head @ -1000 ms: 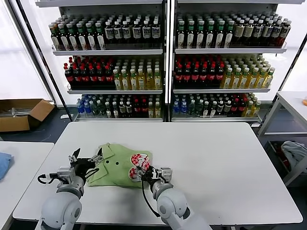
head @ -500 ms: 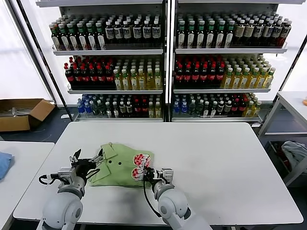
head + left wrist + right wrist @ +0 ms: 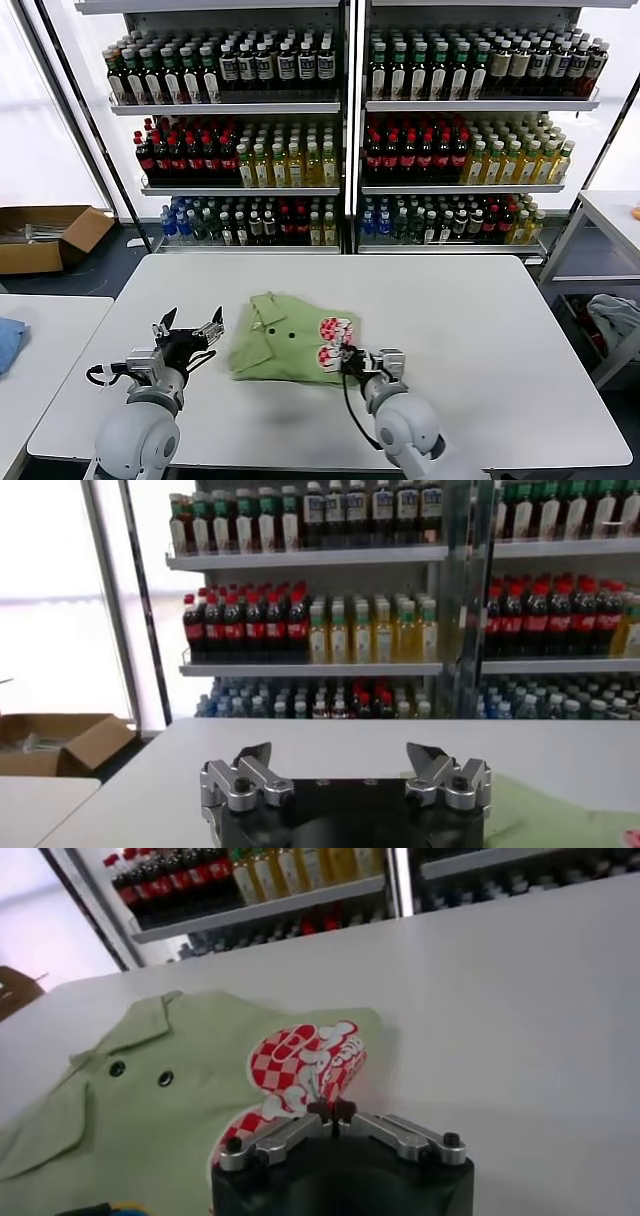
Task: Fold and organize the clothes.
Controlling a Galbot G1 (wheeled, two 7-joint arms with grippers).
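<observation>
Jaws on my left gripper (image 3: 189,331) stand spread wide with nothing between them, hanging over the white table (image 3: 480,320) near its left front part, just beside the shirt but apart from it; from my left wrist the two fingertips (image 3: 251,759) show far apart with only bare tabletop past them; next to the right lies the light green polo shirt (image 3: 285,345), folded into a compact bundle on the table's front middle, collar and small dark buttons toward my left side, the red-and-white checked graphic (image 3: 330,340) on the edge toward my right; my right gripper (image 3: 352,359) sits at that right front edge of the shirt, its jaws clenched tight on the fabric at the graphic; from my right wrist the fingertips (image 3: 322,1112) meet with the printed cloth pinched and bunched between them; behind the table stand shelves of bottles (image 3: 340,130)
</observation>
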